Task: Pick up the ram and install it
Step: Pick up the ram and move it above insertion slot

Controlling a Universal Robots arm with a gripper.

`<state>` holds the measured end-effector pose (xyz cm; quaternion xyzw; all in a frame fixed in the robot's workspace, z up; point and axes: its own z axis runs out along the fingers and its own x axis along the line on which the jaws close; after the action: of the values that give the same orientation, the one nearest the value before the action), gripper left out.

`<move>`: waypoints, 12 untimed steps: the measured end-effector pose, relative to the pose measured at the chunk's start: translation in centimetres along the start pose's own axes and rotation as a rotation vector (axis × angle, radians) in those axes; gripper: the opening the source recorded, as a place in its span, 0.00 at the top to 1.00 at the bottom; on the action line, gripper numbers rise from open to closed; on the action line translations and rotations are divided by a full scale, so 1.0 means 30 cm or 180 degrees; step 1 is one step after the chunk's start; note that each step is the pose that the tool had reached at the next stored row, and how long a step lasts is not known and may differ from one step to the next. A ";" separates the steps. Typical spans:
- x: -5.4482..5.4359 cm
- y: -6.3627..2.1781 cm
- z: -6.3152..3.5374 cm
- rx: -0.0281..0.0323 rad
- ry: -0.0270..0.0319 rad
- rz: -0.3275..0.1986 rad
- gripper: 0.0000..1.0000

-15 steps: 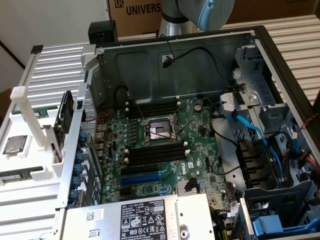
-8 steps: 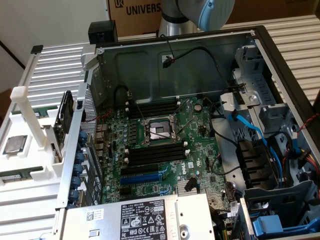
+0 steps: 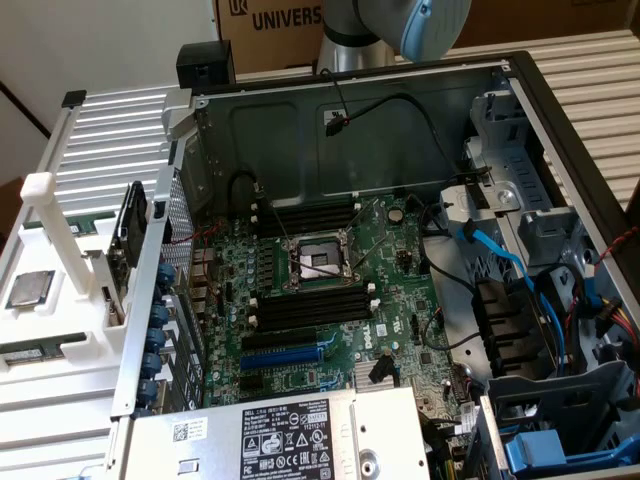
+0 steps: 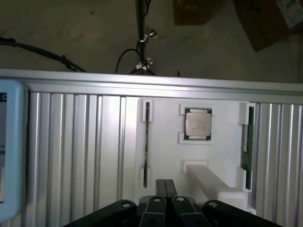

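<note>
Claw (image 4: 165, 185): black fingers pressed together, gripping nothing, hovering over the near edge of a white plastic holder tray (image 4: 165, 142) on the ribbed aluminium table (image 4: 71, 142).

Straight ahead of the claw: square silver processor chip (image 4: 198, 124) in its own pocket. Its lettering is not legible.

Ram (image 4: 246, 142): long, thin, dark green board seated in a slot at the tray's edge, off to one side of the claw, beyond a slanted white post (image 4: 208, 174). Untouched; its label cannot be read.

Further out: open grey metal computer case (image 3: 280, 125) with a green motherboard (image 3: 385, 250). The brown cardboard box (image 3: 270, 20) behind it reads "UNIVERS". Sticker print on the silver power supply (image 3: 390, 430) is too small to read.
</note>
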<state>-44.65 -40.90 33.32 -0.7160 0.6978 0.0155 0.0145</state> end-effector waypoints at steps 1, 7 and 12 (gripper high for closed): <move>0.000 0.000 0.006 0.0000 0.0000 -0.0002 0.90; 0.003 -0.001 0.055 -0.0001 0.0000 -0.0016 0.90; 0.004 -0.001 0.085 -0.0001 0.0001 -0.0023 0.89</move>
<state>-44.61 -40.92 30.76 -0.7185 0.6952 0.0154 0.0143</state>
